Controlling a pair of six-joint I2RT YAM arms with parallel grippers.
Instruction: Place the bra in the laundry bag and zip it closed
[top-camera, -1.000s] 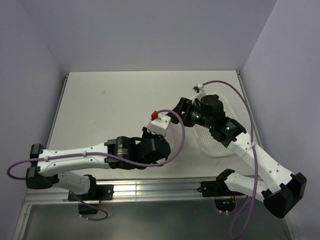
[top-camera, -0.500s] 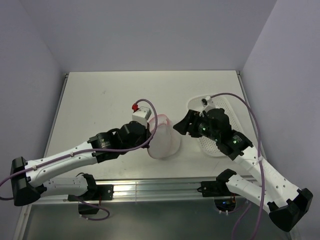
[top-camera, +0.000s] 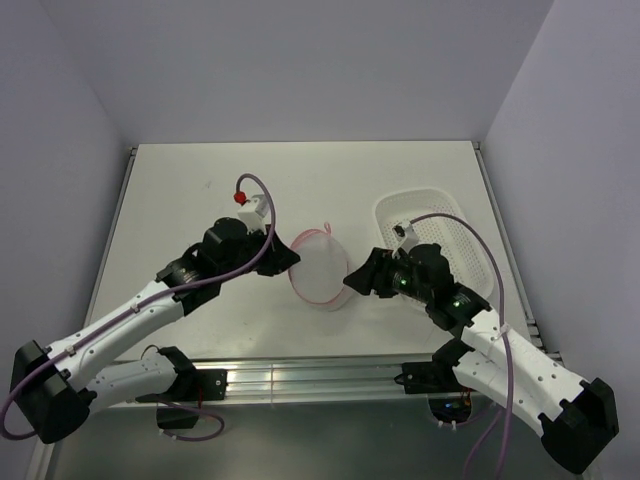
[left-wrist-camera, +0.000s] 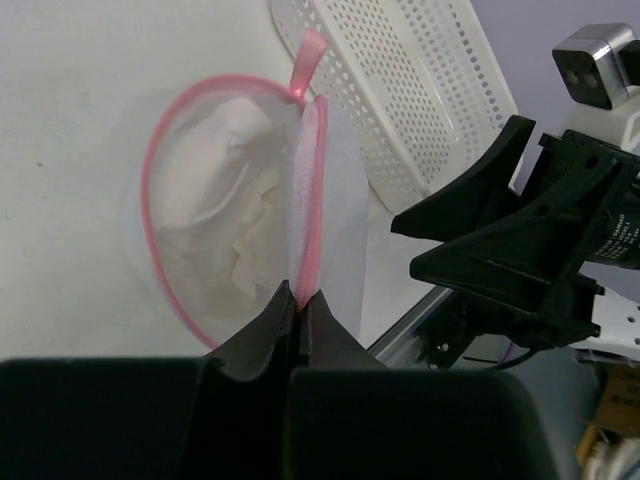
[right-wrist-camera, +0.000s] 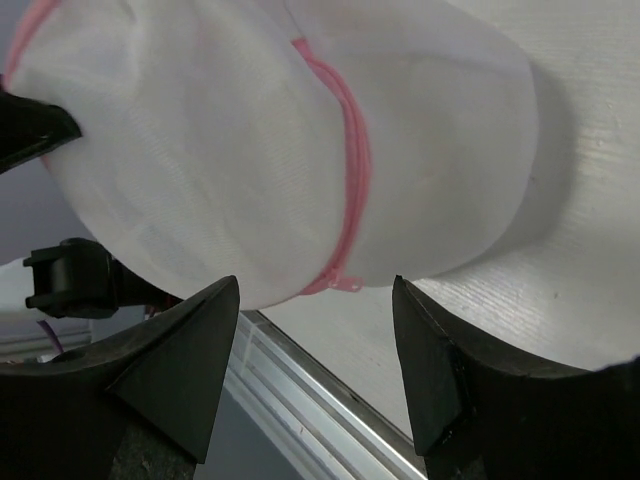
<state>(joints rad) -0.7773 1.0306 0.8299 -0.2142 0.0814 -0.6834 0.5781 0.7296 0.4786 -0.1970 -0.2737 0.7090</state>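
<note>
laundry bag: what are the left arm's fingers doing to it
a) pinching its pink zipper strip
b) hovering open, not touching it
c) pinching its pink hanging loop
a, the left wrist view shows the left fingers shut on the pink zipper strip of the laundry bag, with the loop free at the far end.

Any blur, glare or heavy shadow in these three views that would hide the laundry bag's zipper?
Top external: evenly lit, sharp, no glare, but the laundry bag is small. Left wrist: the pink zipper is crisp, and the left gripper is a near-black silhouette. Right wrist: the bag fills the frame, slightly soft, shadowing the table; the right gripper is dark and featureless.
</note>
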